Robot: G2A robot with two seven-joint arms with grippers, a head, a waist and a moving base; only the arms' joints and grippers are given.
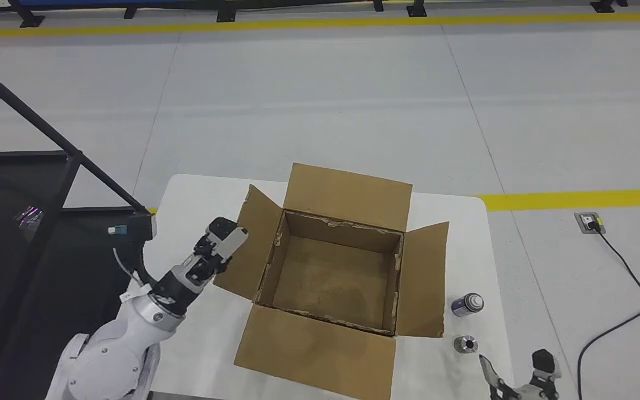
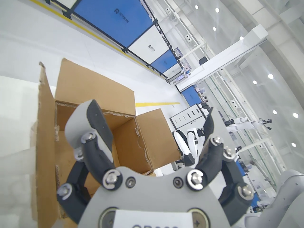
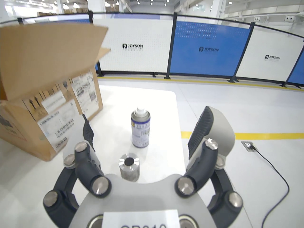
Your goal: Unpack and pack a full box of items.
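An open cardboard box (image 1: 335,275) stands in the middle of the white table (image 1: 200,200), its four flaps spread out and its inside bare. To its right stand a small spray can (image 1: 466,304) and a short metal cylinder (image 1: 465,345). My left gripper (image 1: 222,240) is beside the box's left flap, open and holding nothing; in the left wrist view the box (image 2: 95,100) lies just past the left gripper (image 2: 152,117). My right gripper (image 3: 144,126) is open at the table's near right corner, with the metal cylinder (image 3: 129,167) and spray can (image 3: 140,128) just ahead of it.
A dark frame and black surface (image 1: 45,190) stand left of the table. A floor socket with a black cable (image 1: 592,222) lies on the floor at the right. The box's labelled side wall (image 3: 66,110) is close to my right gripper.
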